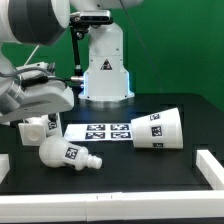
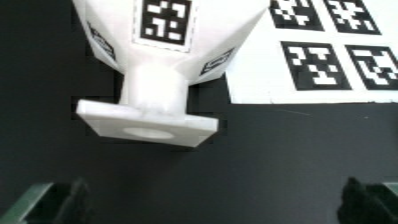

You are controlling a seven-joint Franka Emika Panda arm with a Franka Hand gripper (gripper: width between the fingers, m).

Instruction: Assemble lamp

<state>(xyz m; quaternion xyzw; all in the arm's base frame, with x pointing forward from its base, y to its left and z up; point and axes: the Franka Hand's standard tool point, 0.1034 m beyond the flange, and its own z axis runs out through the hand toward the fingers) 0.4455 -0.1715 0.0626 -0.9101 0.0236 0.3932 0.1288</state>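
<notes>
The white bulb (image 1: 66, 154) lies on its side on the black table, its screw neck pointing to the exterior view's right. In the wrist view the angular base fills the middle, its tagged body far from the fingers and its neck end nearest them. The angular base (image 1: 38, 130) sits at the left under the arm. The tapered shade (image 1: 158, 128) lies on its side at the right. My gripper (image 2: 214, 200) is open and empty. Its dark fingertips (image 2: 54, 200) show only at the frame corners, with bare table between them. In the exterior view the gripper (image 1: 42, 102) hangs over the left side.
The marker board (image 1: 100, 131) lies flat between the base and the shade, and beside the base in the wrist view (image 2: 338, 55). The white robot pedestal (image 1: 105, 70) stands behind. White rails (image 1: 208, 165) border the table at the sides and front.
</notes>
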